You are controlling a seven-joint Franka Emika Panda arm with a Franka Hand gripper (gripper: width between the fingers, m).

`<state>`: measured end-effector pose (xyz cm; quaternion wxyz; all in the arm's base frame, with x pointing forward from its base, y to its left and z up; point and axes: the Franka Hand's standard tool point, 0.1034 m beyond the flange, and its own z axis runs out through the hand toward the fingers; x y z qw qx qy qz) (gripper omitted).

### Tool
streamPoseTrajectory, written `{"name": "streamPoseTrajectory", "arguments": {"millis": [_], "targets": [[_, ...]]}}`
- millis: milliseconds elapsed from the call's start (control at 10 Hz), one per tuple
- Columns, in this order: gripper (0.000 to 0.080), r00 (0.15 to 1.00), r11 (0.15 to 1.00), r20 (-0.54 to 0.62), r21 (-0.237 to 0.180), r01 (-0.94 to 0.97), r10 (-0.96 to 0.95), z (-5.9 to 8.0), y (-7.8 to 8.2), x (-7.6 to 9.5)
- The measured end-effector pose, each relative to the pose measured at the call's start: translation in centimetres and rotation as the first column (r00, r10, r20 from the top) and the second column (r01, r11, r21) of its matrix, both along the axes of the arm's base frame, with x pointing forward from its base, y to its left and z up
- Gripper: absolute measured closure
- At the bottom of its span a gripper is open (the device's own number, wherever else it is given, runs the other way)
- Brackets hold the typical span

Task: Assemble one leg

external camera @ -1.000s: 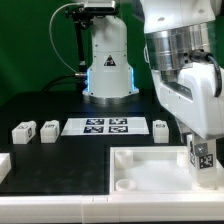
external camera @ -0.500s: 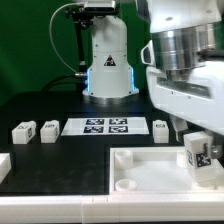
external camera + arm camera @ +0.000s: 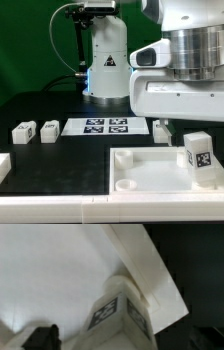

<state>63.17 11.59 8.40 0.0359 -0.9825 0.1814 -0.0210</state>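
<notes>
A white leg [image 3: 197, 158] with a square marker stands upright in the corner socket of the large white tray-like piece [image 3: 140, 160], on the exterior view's right. My gripper [image 3: 196, 136] hangs straight over it, with the wide wrist body above, and its fingers are mostly hidden in this view. In the wrist view the leg [image 3: 120, 319] rises from the white piece [image 3: 60, 269] toward the camera. One dark finger [image 3: 40, 336] sits close beside it, and the other merges with the dark table. My gripper [image 3: 105, 345] appears open above the leg.
Two loose legs [image 3: 22, 131] [image 3: 48, 129] lie on the black table at the exterior view's left, and another [image 3: 161, 128] lies behind the tray-like piece. The marker board [image 3: 108, 127] lies in the middle. The arm's base [image 3: 108, 60] stands at the back.
My wrist has turned about its vertical axis above the leg. The leg's marker face still faces the exterior camera at an angle.
</notes>
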Motion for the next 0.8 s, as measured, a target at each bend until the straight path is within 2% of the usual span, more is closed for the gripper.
{"name": "streamPoseTrajectory", "arguments": {"millis": [100,300,500,600,800], "targets": [[0.0150,0.997,0.997,0.008,-0.006,-0.080,0.080,0.09,0.37,0.10],[0.0150,0.999,0.999,0.005,-0.004,-0.048,0.048,0.05,0.29,0.07],[0.0414,0.996,0.996,-0.006,0.013,0.092,-0.092,0.05,0.45,0.04],[0.0507,0.977,0.977,-0.023,0.023,0.213,-0.213,-0.05,0.44,-0.11],[0.0507,0.919,0.919,-0.044,0.038,0.393,-0.391,-0.06,0.50,-0.11]]}}
